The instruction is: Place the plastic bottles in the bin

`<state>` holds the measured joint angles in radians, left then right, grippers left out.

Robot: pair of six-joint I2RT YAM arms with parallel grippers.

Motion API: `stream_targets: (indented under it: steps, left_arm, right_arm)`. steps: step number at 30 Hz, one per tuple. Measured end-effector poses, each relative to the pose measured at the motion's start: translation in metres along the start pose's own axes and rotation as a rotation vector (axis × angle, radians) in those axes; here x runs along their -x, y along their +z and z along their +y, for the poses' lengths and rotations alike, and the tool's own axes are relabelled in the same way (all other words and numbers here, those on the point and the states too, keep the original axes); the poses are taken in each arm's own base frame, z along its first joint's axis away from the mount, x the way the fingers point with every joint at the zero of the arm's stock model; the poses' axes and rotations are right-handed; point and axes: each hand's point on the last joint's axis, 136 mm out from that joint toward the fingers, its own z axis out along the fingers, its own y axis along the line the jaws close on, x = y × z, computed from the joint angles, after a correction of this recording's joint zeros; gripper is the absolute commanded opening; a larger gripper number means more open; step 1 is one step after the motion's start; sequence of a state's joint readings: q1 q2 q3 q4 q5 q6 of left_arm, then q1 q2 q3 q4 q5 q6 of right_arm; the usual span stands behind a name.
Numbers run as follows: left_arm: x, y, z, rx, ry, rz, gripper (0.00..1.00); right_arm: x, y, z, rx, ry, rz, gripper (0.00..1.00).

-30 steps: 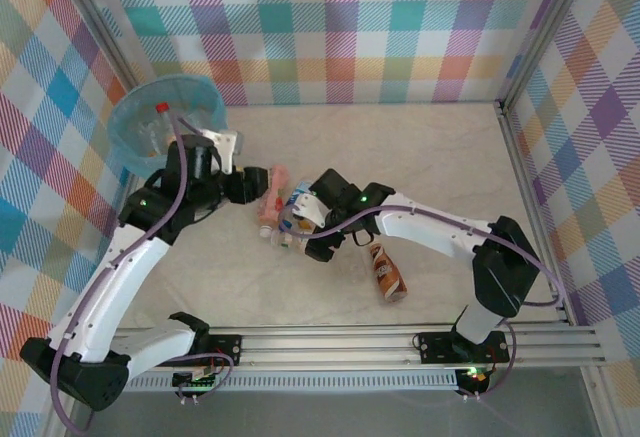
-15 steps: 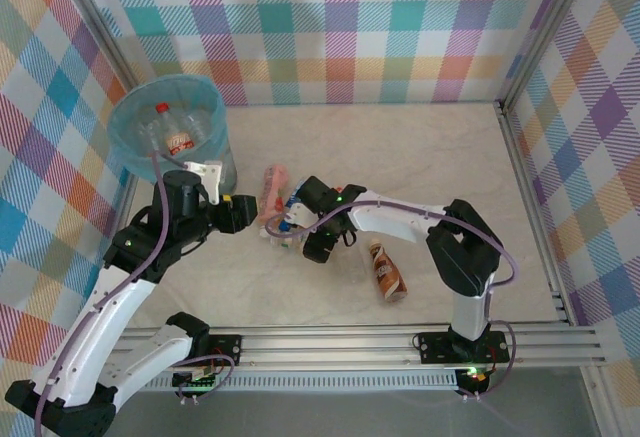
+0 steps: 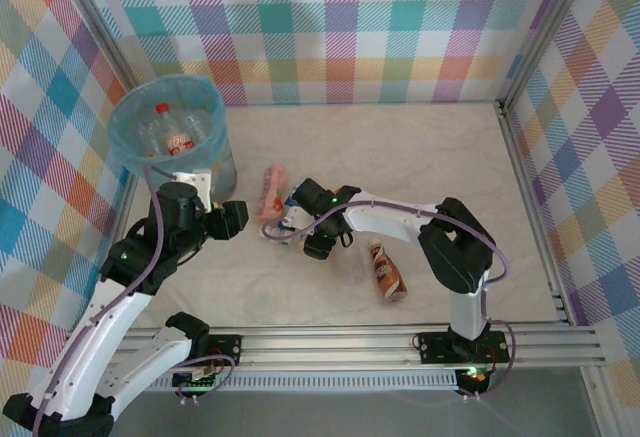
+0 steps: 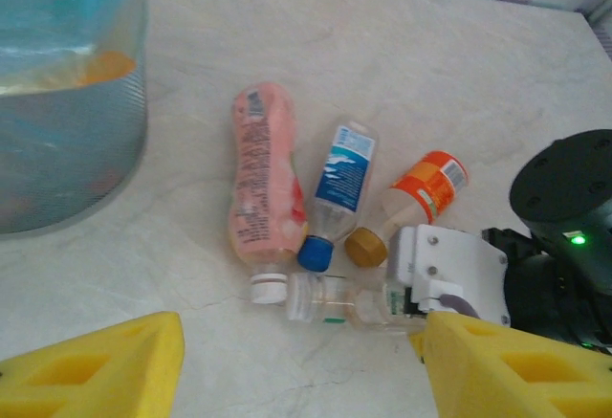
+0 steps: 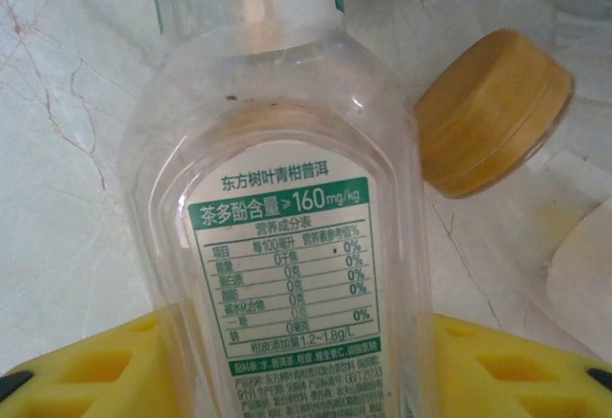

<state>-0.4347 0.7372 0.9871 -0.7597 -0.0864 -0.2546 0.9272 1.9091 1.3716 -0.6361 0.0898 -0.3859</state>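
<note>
The bin (image 3: 122,117), lined with a blue bag, stands at the far left and holds a few bottles (image 3: 180,141). Near the middle of the table lie a pink bottle (image 4: 261,181), a blue-label bottle (image 4: 344,177), an orange-label bottle (image 4: 424,190) with a tan cap (image 5: 492,112), and a clear bottle (image 4: 337,301) with a green label. My right gripper (image 5: 292,365) is shut on the clear bottle (image 5: 282,198), with a yellow pad on each side. My left gripper (image 4: 298,370) hangs open just short of this cluster, with nothing between its fingers. It sits right of the bin in the top view (image 3: 232,219).
A brown bottle (image 3: 386,272) lies alone on the near side of the right forearm. The bin wall (image 4: 67,150) is close on the left of the cluster. Checked walls surround the table, and a metal rail (image 3: 400,342) runs along the near edge.
The right gripper closed its pads on the clear bottle. The left arm drew back from the bin toward the near side, its gripper now short of the bottle cluster.
</note>
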Motion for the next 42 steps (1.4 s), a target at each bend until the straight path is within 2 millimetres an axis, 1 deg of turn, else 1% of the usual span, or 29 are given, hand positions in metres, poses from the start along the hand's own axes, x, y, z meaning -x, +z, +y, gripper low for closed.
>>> stream_targets:
  steps: [4, 7, 9, 11, 14, 15, 18, 21, 23, 25, 31, 36, 39, 41, 42]
  left_arm:
    - [0.015, -0.016, 0.004, 0.028, -0.015, -0.049, 0.73]
    - [0.033, -0.031, 0.000, 0.021, -0.028, -0.096, 0.76]
    - [0.046, -0.039, -0.005, 0.006, -0.043, -0.121, 0.80]
    - [0.059, -0.048, -0.014, -0.028, -0.066, -0.140, 0.81]
    - [0.067, -0.049, -0.030, -0.102, -0.098, -0.119, 0.81]
    - [0.067, -0.046, -0.037, -0.133, -0.106, -0.097, 0.81]
    - [0.058, -0.034, -0.058, -0.230, -0.126, -0.011, 0.80]
    - [0.048, -0.024, -0.075, -0.313, -0.146, 0.082, 0.79]
    - [0.043, -0.018, -0.084, -0.355, -0.160, 0.128, 0.77]
    - [0.041, -0.018, -0.092, -0.396, -0.173, 0.147, 0.75]
    - [0.049, -0.026, -0.106, -0.480, -0.197, 0.135, 0.63]
    - [0.053, -0.027, -0.109, -0.498, -0.226, 0.128, 0.48]
    - [0.054, -0.029, -0.112, -0.515, -0.229, 0.128, 0.41]
    - [0.054, -0.029, -0.112, -0.520, -0.231, 0.129, 0.33]
    - [0.054, -0.030, -0.113, -0.523, -0.234, 0.132, 0.26]
  right_arm:
    - [0.000, -0.007, 0.002, 0.012, 0.002, -0.003, 0.52]
    - [0.007, -0.027, 0.003, 0.011, 0.008, -0.047, 0.52]
    - [0.016, -0.053, 0.001, -0.003, 0.019, -0.116, 0.52]
    - [0.027, -0.086, 0.000, -0.023, 0.037, -0.214, 0.52]
    - [0.044, -0.136, -0.002, -0.049, 0.071, -0.371, 0.52]
    - [0.049, -0.153, -0.002, -0.054, 0.084, -0.426, 0.52]
    - [0.060, -0.191, 0.001, -0.043, 0.119, -0.562, 0.51]
    - [0.067, -0.213, 0.006, -0.012, 0.135, -0.649, 0.51]
    - [0.070, -0.221, 0.010, 0.009, 0.143, -0.684, 0.51]
    - [0.070, -0.225, 0.013, 0.028, 0.146, -0.706, 0.51]
    - [0.067, -0.224, 0.027, 0.100, 0.140, -0.726, 0.52]
    - [0.069, -0.233, 0.032, 0.126, 0.130, -0.762, 0.52]
    - [0.070, -0.240, 0.034, 0.135, 0.124, -0.785, 0.52]
    - [0.069, -0.240, 0.034, 0.136, 0.126, -0.787, 0.52]
    - [0.069, -0.240, 0.035, 0.135, 0.126, -0.787, 0.54]
